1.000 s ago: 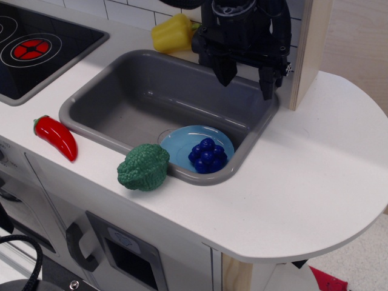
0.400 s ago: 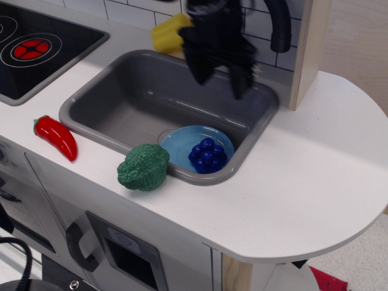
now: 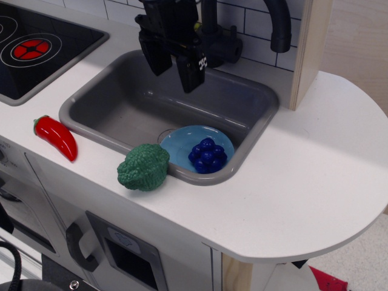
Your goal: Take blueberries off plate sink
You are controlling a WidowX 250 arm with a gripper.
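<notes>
Glossy blue blueberries (image 3: 207, 154) sit at the plate's (image 3: 179, 147) three o'clock, in the sink's (image 3: 136, 106) five o'clock corner. Likely light, rigid and slick; pinch across the cluster's middle. At eleven o'clock, the gripper (image 3: 173, 65) hangs open and empty.

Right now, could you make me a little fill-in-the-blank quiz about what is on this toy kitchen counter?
1. The blueberries sit on a light ____ plate.
2. The plate lies inside the grey ____.
3. The green broccoli rests on the sink's near ____.
4. The gripper hangs above the sink with its jaws ____, holding nothing.

Missing words: blue; sink; rim; open
</notes>
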